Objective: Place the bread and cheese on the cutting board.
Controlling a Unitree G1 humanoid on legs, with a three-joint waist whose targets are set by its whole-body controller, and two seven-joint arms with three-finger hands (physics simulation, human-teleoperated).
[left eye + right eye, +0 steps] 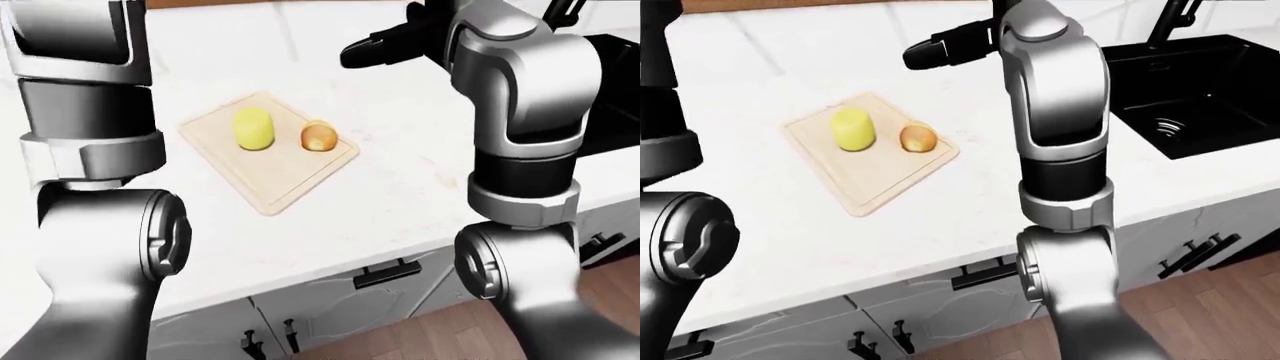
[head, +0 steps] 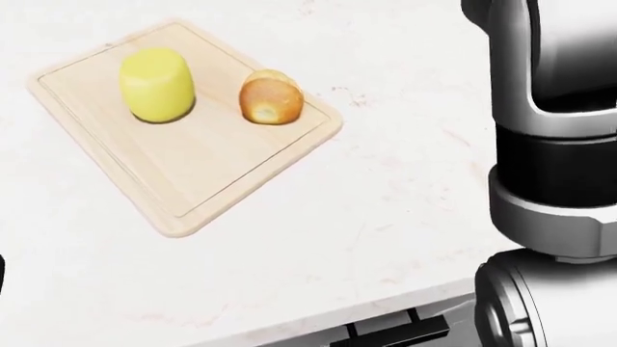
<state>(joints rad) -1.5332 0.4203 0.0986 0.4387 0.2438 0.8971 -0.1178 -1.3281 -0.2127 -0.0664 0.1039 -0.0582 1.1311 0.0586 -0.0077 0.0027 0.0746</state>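
A pale wooden cutting board [image 2: 197, 170] lies at an angle on the white counter, upper left in the head view. On it stands a yellow block of cheese [image 2: 156, 84], upright, and to its right rests a round golden bread roll [image 2: 271, 97]; the two are apart. No hand touches either. My right hand [image 1: 932, 46] hangs raised above the counter, beyond the board toward the top of the right-eye view, with dark fingers stretched out and nothing in them. My left arm rises out of the top of the left-eye view, so that hand is hidden.
A black sink [image 1: 1185, 97] with a dark faucet [image 1: 1170, 19] is set into the counter at the right. The counter's near edge [image 1: 940, 262] runs above grey cabinet doors with black handles. My right forearm [image 2: 555, 108] fills the head view's right side.
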